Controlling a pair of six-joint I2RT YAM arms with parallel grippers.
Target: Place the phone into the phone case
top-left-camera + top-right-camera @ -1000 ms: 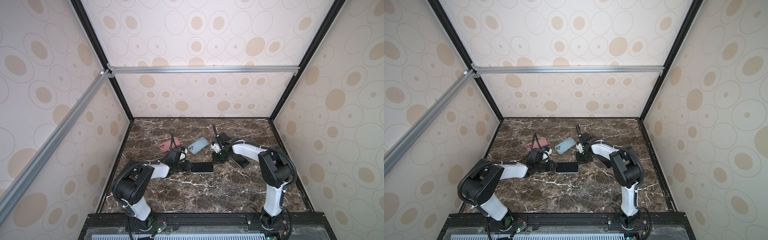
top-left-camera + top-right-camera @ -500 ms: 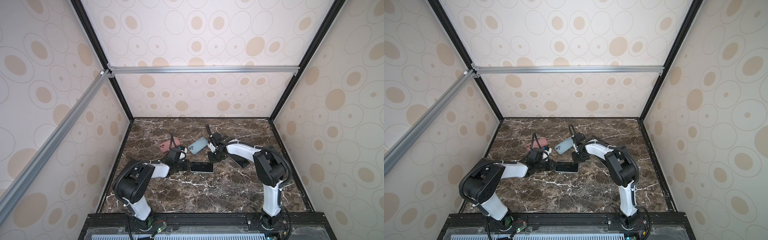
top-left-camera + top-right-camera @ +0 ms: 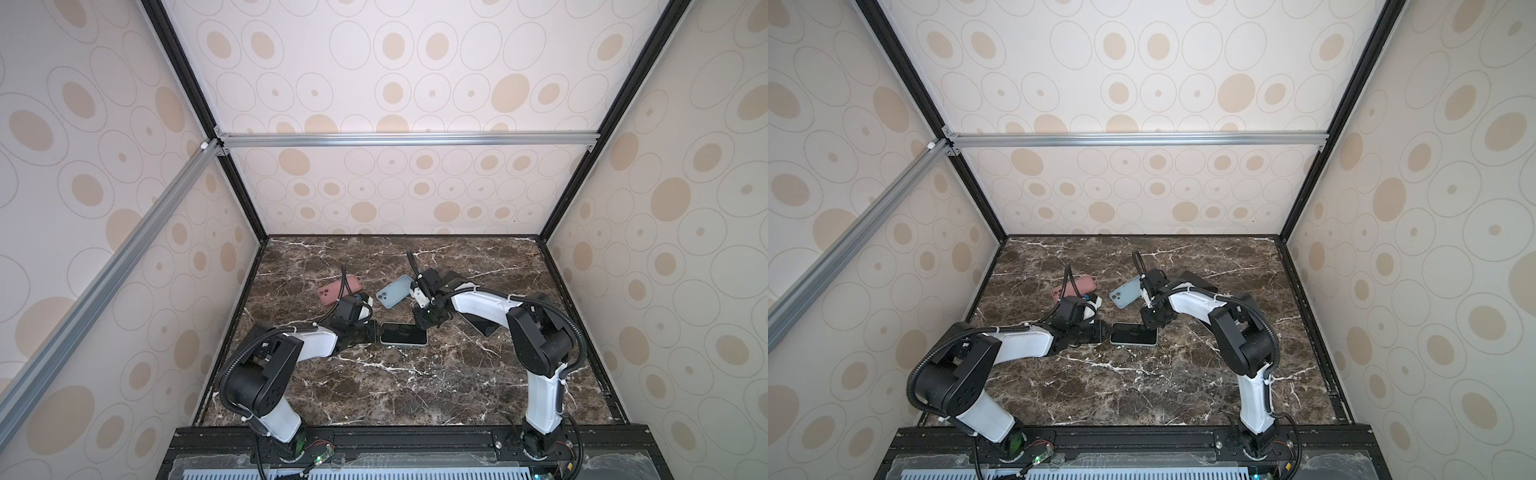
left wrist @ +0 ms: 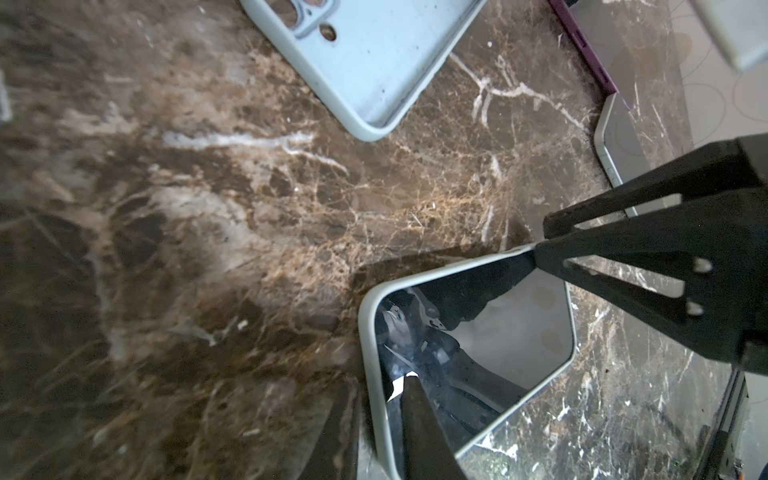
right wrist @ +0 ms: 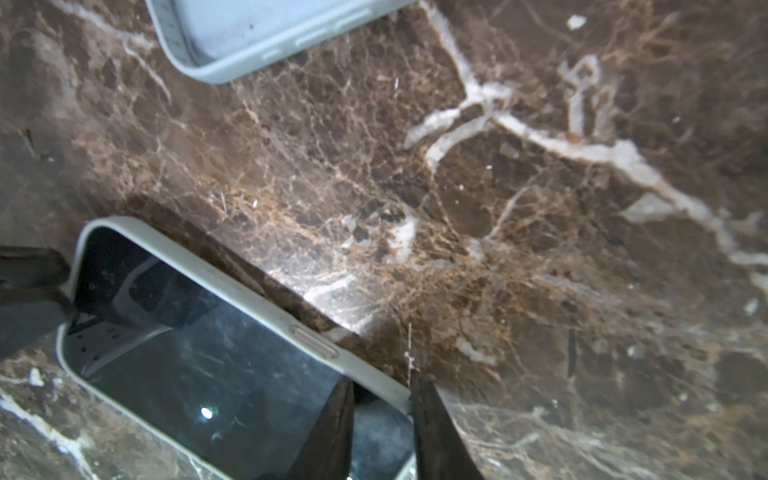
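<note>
The phone (image 3: 404,335) lies screen up on the marble, framed by a pale grey-green phone case (image 4: 368,332), in both top views (image 3: 1133,333). My left gripper (image 3: 376,332) is slightly open at the case's left short edge, with one finger on the screen (image 4: 511,328) and the other outside the rim. The right gripper (image 3: 422,326) sits at the phone's far right corner. Its jaws (image 5: 382,380) stand apart astride the rim (image 5: 249,291), one finger over the glass, one outside.
An empty light blue case (image 3: 395,291) lies just behind the phone, and a pink case (image 3: 338,289) lies behind my left wrist. A dark phone (image 3: 482,326) lies under the right forearm. Enclosure walls stand on three sides.
The right gripper has moved left onto the phone's far right corner, and its jaws have parted. The left gripper stays on the left edge.
</note>
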